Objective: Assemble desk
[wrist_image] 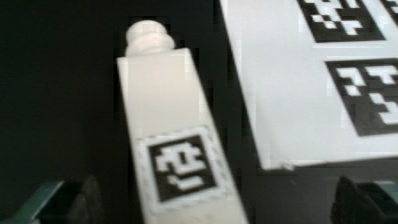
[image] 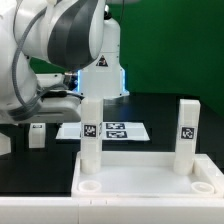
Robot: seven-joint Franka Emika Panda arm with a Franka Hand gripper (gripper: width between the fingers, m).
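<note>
- Loose leg [image: 37,133]: it lies flat on the black table, on the exterior view's left of the marker board [image: 105,130] and apart from it.
  - The exterior view shows it nearly end-on, so its long axis appears to run towards and away from that camera.
  - In the wrist view it runs alongside the board's edge, slightly skewed to it, tag face up.
  - Its rounded peg [wrist_image: 151,40] is at the end farther from the fingertips [wrist_image: 50,200].
- Gripper [wrist_image: 212,199]: the jaws are spread fully wide with nothing between the pads, one tip on each side of the leg and neither touching it.
- Step in hand, as I judge it: picking up this leg.
  - A small wrist turn first would square the jaws to the long axis.
  - The descent should go straight down and the pads should close on the two flat sides near the tag, never on the peg.
  - The tip on the board's side must stay off the board.
  - A mid-body grip should keep the leg from swinging when it is tipped upright.
- Top [image: 140,190]: it lies flat at the front, long side across the view, and its two front sockets [image: 88,185] are empty.
- Left post [image: 90,130] and right post [image: 187,128]: both stand at the top's back corners, long axes vertical, tags facing the camera.
</note>
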